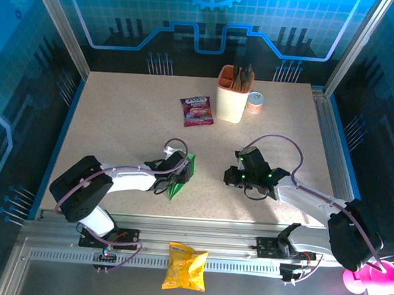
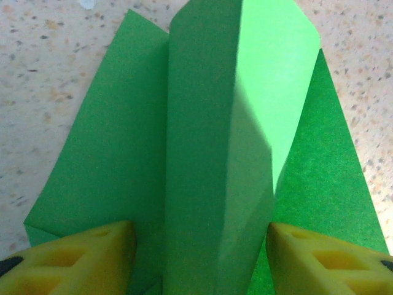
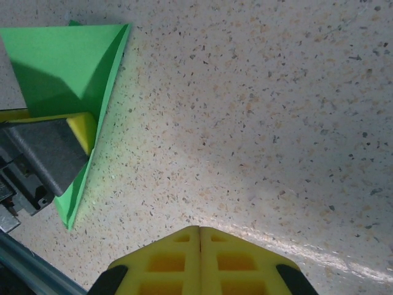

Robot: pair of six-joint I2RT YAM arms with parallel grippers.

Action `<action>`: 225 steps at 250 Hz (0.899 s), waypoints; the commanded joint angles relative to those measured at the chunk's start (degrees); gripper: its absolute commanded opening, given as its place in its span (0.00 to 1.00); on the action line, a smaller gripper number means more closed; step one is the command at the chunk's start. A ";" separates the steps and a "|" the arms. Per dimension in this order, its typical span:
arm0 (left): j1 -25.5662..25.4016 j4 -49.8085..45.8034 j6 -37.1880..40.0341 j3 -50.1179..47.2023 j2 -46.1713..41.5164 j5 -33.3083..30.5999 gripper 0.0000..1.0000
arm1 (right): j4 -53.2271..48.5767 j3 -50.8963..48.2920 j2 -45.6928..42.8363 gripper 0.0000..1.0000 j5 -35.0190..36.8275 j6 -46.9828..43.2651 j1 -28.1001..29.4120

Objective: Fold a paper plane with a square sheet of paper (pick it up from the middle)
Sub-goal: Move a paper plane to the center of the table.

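Note:
The green paper [image 1: 178,186] lies partly folded on the table in front of the left arm, a pointed shape with its centre fold standing up. In the left wrist view that raised fold [image 2: 215,153] rises between my left gripper's [image 2: 201,258] yellow fingers, which stand wide apart on either side of it; the right finger touches it and the left one stays clear. My left gripper [image 1: 180,171] is open. My right gripper [image 1: 230,177] hovers over bare table to the paper's right, shut [image 3: 200,246] with nothing in it. From the right wrist the paper [image 3: 55,67] shows as a triangle with the left finger [image 3: 83,129] against it.
A purple snack sachet [image 1: 197,111], an orange-rimmed holder with utensils [image 1: 233,94] and a small can [image 1: 254,102] stand at the back. A yellow crisp bag [image 1: 185,267] lies on the front rail. Bare table separates the two grippers.

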 commanded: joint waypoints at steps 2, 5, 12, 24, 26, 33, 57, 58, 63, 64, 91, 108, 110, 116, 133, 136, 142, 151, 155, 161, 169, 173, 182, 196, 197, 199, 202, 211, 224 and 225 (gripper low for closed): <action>-2.61 -4.80 -5.32 3.91 4.25 1.57 0.59 | -2.05 1.75 -1.46 0.02 1.41 -1.10 0.53; -2.96 -5.07 -5.46 4.44 4.53 1.22 0.59 | -2.12 1.76 -1.53 0.02 1.50 -1.11 0.44; -3.49 -6.18 -5.59 5.77 5.37 0.63 0.59 | -2.30 1.77 -1.72 0.02 1.56 -1.11 0.43; -4.16 -8.25 -5.74 7.89 6.77 -0.66 0.59 | -2.52 1.76 -2.07 0.02 1.59 -1.10 0.29; -4.27 -8.55 -5.73 8.17 6.85 -0.71 0.59 | -2.54 1.76 -2.11 0.02 1.59 -1.13 0.27; -4.46 -9.25 -5.57 8.83 7.25 -1.12 0.59 | -2.74 1.80 -2.33 0.02 1.50 -1.14 0.26; -4.48 -10.24 -5.26 9.53 7.08 -1.98 0.59 | -3.16 1.85 -2.71 0.02 1.39 -1.36 0.18; -4.48 -10.29 -5.19 9.54 6.99 -1.94 0.59 | -3.18 1.85 -2.73 0.02 1.34 -1.41 0.18; -4.48 -10.35 -4.98 9.55 6.73 -1.99 0.59 | -3.29 1.86 -2.79 0.02 1.31 -1.47 0.18; -4.48 -10.35 -4.96 9.51 6.64 -1.99 0.59 | -3.29 1.85 -2.81 0.02 1.31 -1.51 0.18; -4.55 -11.34 -3.86 10.17 5.03 -2.56 0.59 | -3.02 1.76 -2.87 0.02 0.98 -1.51 0.17; -4.63 -12.57 -2.83 11.25 4.24 -3.28 0.60 | -2.76 1.94 -2.84 0.02 0.65 -1.64 0.16; -4.65 -12.62 -2.69 11.36 4.07 -3.30 0.59 | -2.69 1.89 -2.83 0.02 0.61 -1.64 0.13; -4.65 -12.76 -2.19 11.61 3.73 -3.30 0.60 | -2.72 2.10 -2.69 0.02 0.53 -1.71 0.10; -4.63 -13.62 -1.26 12.53 2.87 -3.65 0.60 | -2.52 2.29 -2.65 0.02 0.25 -1.81 0.08; -4.70 -13.67 -1.03 12.74 2.67 -3.62 0.60 | -2.50 2.40 -2.54 0.02 0.20 -1.81 0.12; -4.65 -13.92 -0.72 13.01 2.50 -3.70 0.60 | -2.49 2.40 -2.49 0.02 0.21 -1.90 0.09; -4.67 -14.25 -0.44 13.36 2.07 -3.76 0.61 | -2.49 2.53 -2.35 0.02 0.08 -1.90 0.19; -4.58 -14.32 -0.25 13.42 1.93 -3.79 0.60 | -2.46 2.57 -2.34 0.02 -0.01 -1.90 0.17; -4.65 -14.32 -0.04 13.57 1.70 -3.76 0.61 | -2.40 2.60 -2.29 0.02 -0.01 -1.99 0.22; -4.64 -14.30 0.29 13.75 1.43 -3.70 0.61 | -2.32 2.65 -2.21 0.03 -0.10 -1.93 0.22; -4.65 -14.35 0.33 13.72 1.34 -3.72 0.61 | -2.23 2.71 -2.14 0.02 -0.28 -1.93 0.12; -4.63 -14.43 0.41 13.94 1.20 -3.59 0.61 | -2.12 2.67 -2.08 0.02 -0.15 -1.92 0.20; -4.65 -14.37 0.76 14.19 0.97 -3.36 0.61 | -2.01 2.58 -2.03 0.02 -0.35 -1.90 0.20; -4.66 -14.38 0.77 14.25 0.95 -3.38 0.61 | -2.03 2.61 -2.03 0.02 -0.36 -1.90 0.19; -4.59 -14.39 0.78 14.29 0.91 -3.35 0.61 | -1.98 2.61 -1.99 0.02 -0.37 -1.90 0.20; -4.65 -14.47 0.78 14.32 0.93 -3.37 0.61 | -1.99 2.54 -1.98 0.02 -0.36 -1.89 0.18; -4.64 -14.39 0.86 14.46 0.76 -3.37 0.61 | -1.88 2.45 -2.03 0.02 -0.42 -1.87 0.18; -4.65 -14.30 1.08 14.56 0.58 -3.40 0.61 | -1.86 2.48 -2.02 0.02 -0.45 -1.82 0.18; -4.61 -14.17 1.15 14.56 0.58 -3.44 0.61 | -1.87 2.47 -2.03 0.02 -0.45 -1.81 0.22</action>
